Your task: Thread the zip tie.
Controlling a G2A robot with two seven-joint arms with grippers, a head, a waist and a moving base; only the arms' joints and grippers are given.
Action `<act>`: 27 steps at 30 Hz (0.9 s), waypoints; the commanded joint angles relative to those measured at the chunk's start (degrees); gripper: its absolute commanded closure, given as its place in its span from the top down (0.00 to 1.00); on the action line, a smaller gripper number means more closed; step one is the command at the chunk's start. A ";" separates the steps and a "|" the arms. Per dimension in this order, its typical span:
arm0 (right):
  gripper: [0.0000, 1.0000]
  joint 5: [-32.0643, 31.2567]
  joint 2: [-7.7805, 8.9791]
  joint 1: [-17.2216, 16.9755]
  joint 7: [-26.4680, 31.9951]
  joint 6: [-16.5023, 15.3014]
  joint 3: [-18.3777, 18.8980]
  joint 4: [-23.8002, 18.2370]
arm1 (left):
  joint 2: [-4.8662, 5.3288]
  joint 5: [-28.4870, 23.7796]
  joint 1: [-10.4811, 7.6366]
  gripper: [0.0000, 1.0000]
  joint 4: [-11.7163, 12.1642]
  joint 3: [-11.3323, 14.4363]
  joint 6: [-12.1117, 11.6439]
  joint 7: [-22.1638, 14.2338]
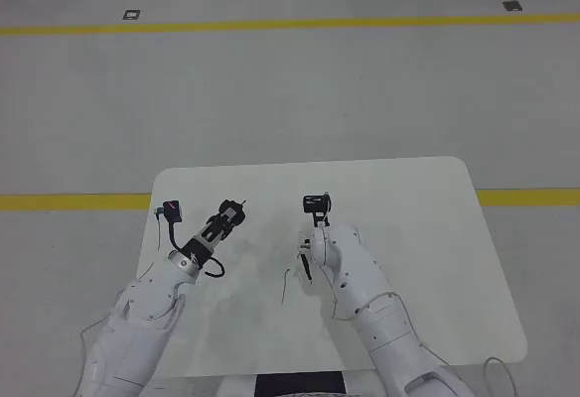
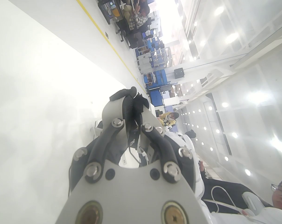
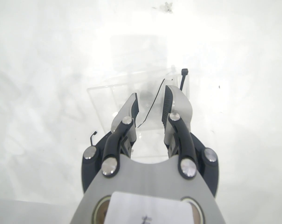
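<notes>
Right gripper (image 3: 150,92), fingers apart, straddles the thin tail of the zip tie (image 3: 151,104) over a clear block (image 3: 113,99), so closing squarely on it seems best; left gripper (image 2: 134,96) is pinched together.

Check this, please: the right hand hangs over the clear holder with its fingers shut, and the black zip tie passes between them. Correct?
Not quite. The right hand hangs over the clear holder with its fingers open, not shut, and the black zip tie passes between them; the right wrist view shows this.
</notes>
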 commanded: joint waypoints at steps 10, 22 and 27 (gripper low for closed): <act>0.27 0.00 -0.34 1.32 0.15 0.00 -0.24 2.41 | 0.00 0.00 0.00 0.00 0.00 0.00 0.00 0.00; 0.05 0.00 -0.25 1.90 -0.55 0.00 -1.19 2.89 | 0.00 0.00 0.00 0.00 0.00 0.00 0.00 0.00; 0.00 0.00 0.09 1.83 -0.70 0.00 -1.51 2.42 | 0.00 0.00 0.00 0.00 0.00 0.00 0.00 0.00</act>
